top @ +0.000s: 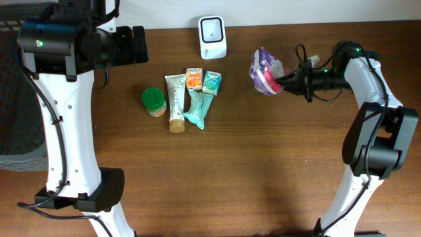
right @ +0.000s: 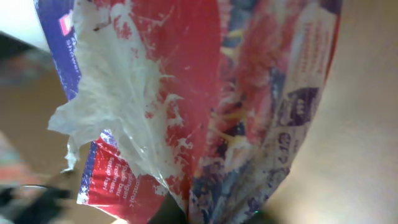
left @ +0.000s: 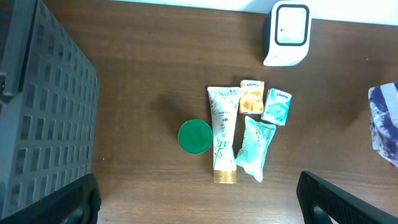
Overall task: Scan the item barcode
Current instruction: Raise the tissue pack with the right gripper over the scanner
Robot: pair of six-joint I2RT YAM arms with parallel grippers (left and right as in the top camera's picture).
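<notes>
A crinkled purple and red packet [top: 264,70] hangs just above the table right of the white barcode scanner [top: 212,37]. My right gripper [top: 283,79] is shut on the packet's right side. In the right wrist view the packet [right: 205,106] fills the frame and hides the fingers, except for a dark tip at the bottom edge. My left gripper [top: 135,45] is up at the back left, open and empty. Its two dark fingers [left: 65,202] sit in the lower corners of the left wrist view. That view also catches the scanner [left: 286,32] and the packet's edge [left: 387,121].
A green-lidded jar [top: 153,101], a cream tube [top: 175,102], an orange packet [top: 194,78], a small teal packet [top: 211,81] and a teal pouch [top: 199,108] lie grouped left of centre. A grey slatted crate [left: 43,112] stands at the far left.
</notes>
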